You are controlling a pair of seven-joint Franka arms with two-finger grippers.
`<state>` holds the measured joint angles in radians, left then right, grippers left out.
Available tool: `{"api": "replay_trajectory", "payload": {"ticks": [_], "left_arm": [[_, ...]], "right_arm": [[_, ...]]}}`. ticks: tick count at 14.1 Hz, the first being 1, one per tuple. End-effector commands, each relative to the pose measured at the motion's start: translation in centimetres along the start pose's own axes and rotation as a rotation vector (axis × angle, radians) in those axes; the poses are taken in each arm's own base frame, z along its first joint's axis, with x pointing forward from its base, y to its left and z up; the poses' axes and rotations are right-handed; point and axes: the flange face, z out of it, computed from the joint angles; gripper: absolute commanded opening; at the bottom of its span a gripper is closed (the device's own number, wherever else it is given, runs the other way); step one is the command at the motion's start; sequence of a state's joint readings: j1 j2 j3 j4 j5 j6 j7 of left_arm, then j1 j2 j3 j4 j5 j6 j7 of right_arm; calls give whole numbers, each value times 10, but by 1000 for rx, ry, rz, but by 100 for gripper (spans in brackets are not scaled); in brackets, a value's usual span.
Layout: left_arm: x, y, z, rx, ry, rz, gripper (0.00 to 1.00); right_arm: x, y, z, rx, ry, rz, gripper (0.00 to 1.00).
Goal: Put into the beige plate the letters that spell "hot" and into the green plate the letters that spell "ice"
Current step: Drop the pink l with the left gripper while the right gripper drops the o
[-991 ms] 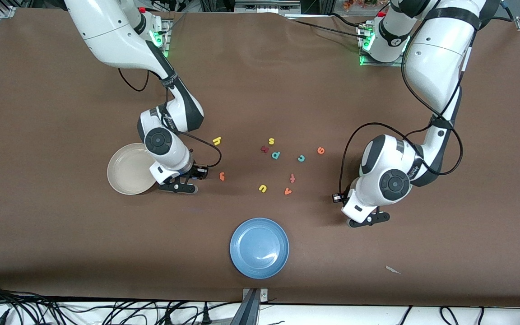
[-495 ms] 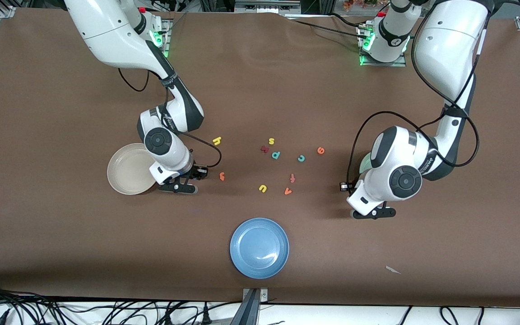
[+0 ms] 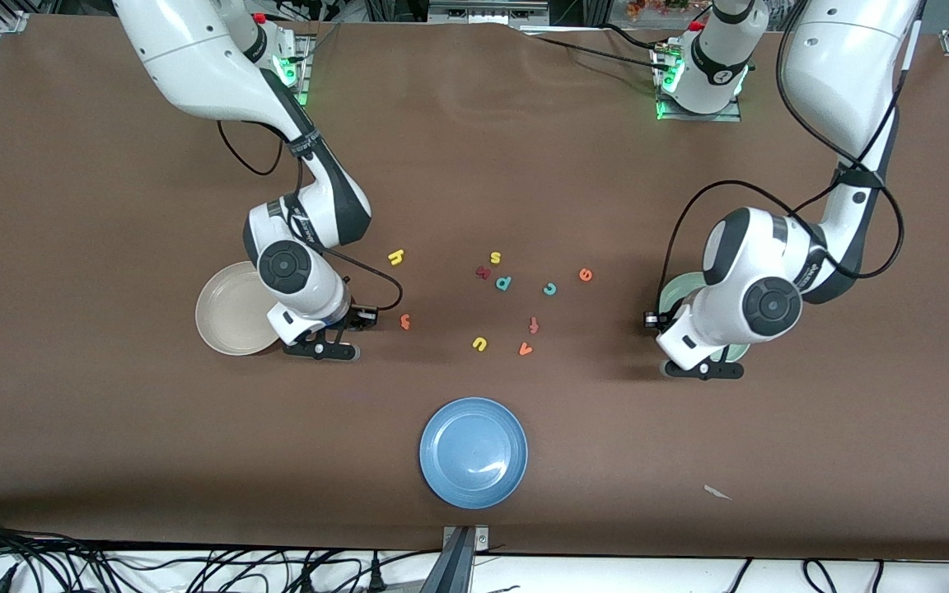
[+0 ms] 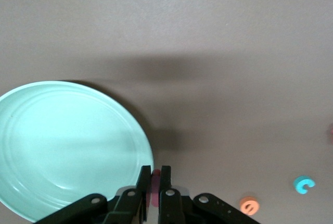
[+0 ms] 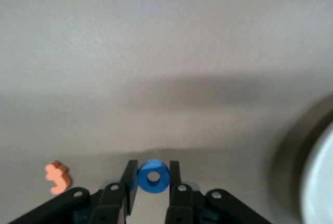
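Note:
My right gripper (image 3: 322, 350) (image 5: 153, 174) is shut on the blue ring-shaped o (image 5: 153, 177), low over the table beside the beige plate (image 3: 227, 317) (image 5: 323, 182). The orange t (image 3: 404, 322) (image 5: 58, 176) lies close by, and the yellow h (image 3: 395, 257) lies farther from the camera. My left gripper (image 3: 705, 371) (image 4: 154, 171) is shut on the dark red i (image 4: 155, 182), just over the rim of the green plate (image 3: 676, 290) (image 4: 62, 146). That arm hides most of the plate in the front view. The teal c (image 3: 549, 288) (image 4: 304, 184) and orange e (image 3: 585, 274) (image 4: 249, 204) lie mid-table.
A blue plate (image 3: 473, 451) stands near the table's front edge. Other loose letters lie mid-table: yellow s (image 3: 495, 258), a dark red letter (image 3: 483, 272), teal p (image 3: 503, 282), red f (image 3: 534, 324), yellow u (image 3: 479, 343), orange v (image 3: 525, 349).
My left arm has carried its letter toward its own end of the table, to the green plate's rim. My right gripper has risen slightly.

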<state>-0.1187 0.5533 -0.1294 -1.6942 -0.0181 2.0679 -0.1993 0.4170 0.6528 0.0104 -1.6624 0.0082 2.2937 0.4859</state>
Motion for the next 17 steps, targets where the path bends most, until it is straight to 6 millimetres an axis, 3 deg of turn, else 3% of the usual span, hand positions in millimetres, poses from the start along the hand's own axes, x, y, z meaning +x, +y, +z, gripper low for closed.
{"api": "replay_trajectory", "payload": {"ticks": [1, 3, 8, 12, 13, 14, 15, 16, 17], "left_arm": [[-28, -10, 10, 23, 60, 60, 0], [-28, -31, 21, 35, 82, 78, 0], [-38, -40, 49, 31, 88, 94, 0], [-31, -56, 64, 24, 100, 122, 0], [-31, -50, 66, 28, 99, 142, 12], [-29, -47, 63, 37, 107, 154, 58], [-26, -48, 57, 38, 112, 157, 100], [-26, -49, 55, 42, 109, 167, 100], [-26, -46, 49, 44, 111, 179, 100]], "right_arm": [[7, 30, -27, -19, -22, -60, 19], [6, 56, -35, -42, -36, -95, 19], [0, 127, -39, -73, -35, -184, 19], [-7, 173, -11, -86, 10, -256, 20], [-7, 183, -4, -85, 32, -254, 22], [-6, 185, -2, -76, 39, -248, 39], [-6, 185, -4, -50, 38, -214, 85], [-6, 181, -9, -3, 32, -169, 100], [-6, 175, -15, 26, 25, -146, 100]]}}
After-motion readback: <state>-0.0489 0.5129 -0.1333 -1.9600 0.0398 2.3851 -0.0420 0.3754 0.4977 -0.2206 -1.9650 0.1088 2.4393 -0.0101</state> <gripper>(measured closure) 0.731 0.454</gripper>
